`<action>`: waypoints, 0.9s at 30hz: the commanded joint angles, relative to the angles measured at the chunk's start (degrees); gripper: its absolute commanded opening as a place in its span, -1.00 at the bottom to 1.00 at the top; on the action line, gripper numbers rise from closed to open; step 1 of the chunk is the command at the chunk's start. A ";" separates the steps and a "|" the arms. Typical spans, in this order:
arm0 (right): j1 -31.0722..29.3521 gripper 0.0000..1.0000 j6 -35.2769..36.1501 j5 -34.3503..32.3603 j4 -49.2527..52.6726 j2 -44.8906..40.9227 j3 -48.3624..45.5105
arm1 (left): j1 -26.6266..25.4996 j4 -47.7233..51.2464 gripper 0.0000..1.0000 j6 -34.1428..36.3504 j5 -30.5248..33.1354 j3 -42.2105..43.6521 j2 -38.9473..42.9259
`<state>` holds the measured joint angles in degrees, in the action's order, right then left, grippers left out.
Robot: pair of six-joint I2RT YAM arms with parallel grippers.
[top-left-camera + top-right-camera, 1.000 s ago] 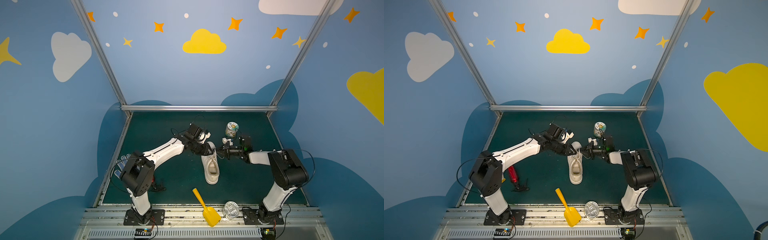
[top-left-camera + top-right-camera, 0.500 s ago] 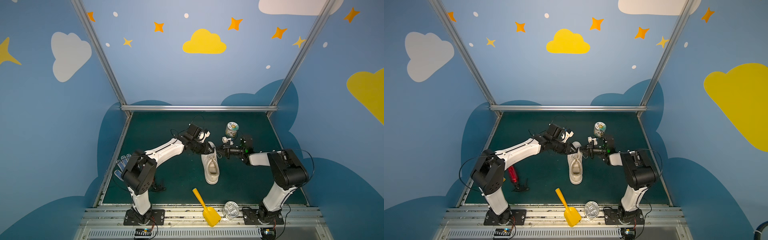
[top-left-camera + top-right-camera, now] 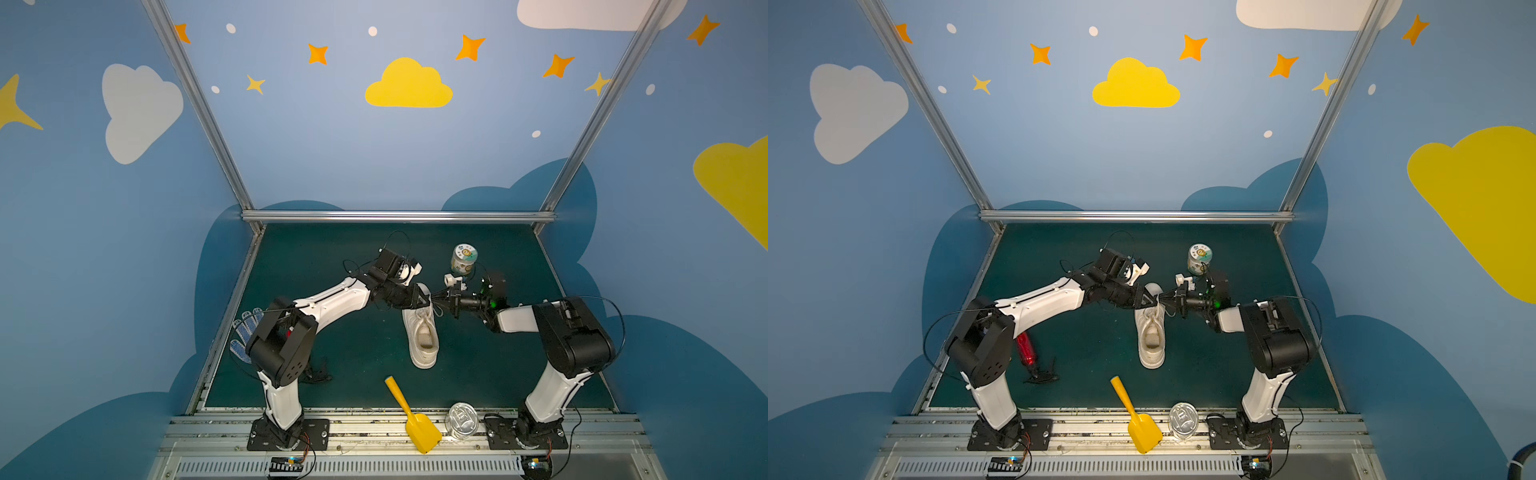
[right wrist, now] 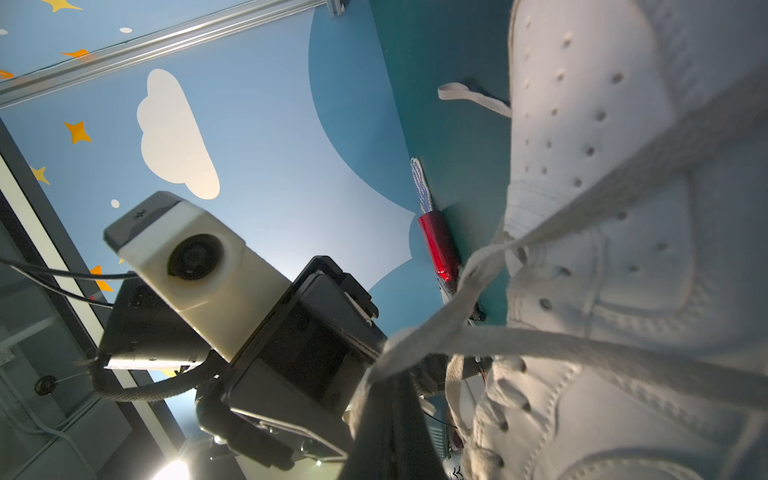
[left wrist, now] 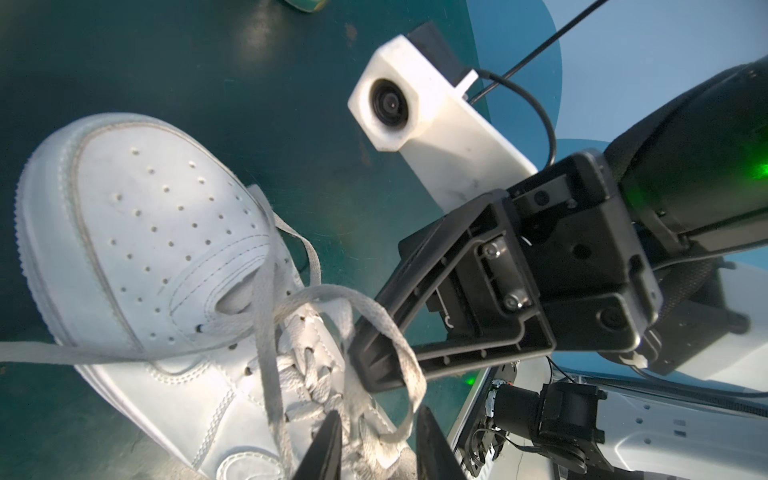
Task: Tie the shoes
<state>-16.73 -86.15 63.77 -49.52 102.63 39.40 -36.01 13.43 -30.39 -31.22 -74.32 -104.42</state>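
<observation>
Centre of the surface point(image 3: 332, 257): right claw point(image 5: 370, 361) clenched on the sneaker point(image 3: 422, 328) laces point(image 5: 266, 316), holding a loop raised, likely so the released left claw point(image 5: 376, 440) straddling it can pinch

Both arms are stretched toward the middle, with the gripper tips brought almost together.
The left arm point(image 3: 332, 301) is reached from its near-left base toward the far right, with the wrist bent downward. The left gripper point(image 5: 378, 453) is held with its jaws parted. The right arm point(image 3: 519, 318) is reached from its near-right base toward the left, the forearm laid almost level. The right gripper point(image 5: 370, 365) is pinched tight on a lace point(image 5: 405, 353). The two tips are seen just beside each other in both top views.
</observation>
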 commanded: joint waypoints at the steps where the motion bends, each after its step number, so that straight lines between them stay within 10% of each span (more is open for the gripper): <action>1: -0.43 -1.00 -1.73 1.00 -4.54 1.08 -0.55 | 0.28 -1.03 -0.46 -0.38 -1.20 1.37 -1.20; 12: -0.38 -0.87 1.25 0.66 -0.17 -0.02 -2.52 | 0.94 2.41 -0.94 1.33 1.17 1.31 0.60; 27: 2.54 -0.64 15.49 -0.02 23.60 -8.72 -4.67 | 2.19 6.91 -0.94 2.64 2.50 -0.01 4.76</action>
<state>-15.25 -76.73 63.68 -35.33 96.49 35.59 -34.35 18.22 -28.93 -29.45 -73.38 -102.39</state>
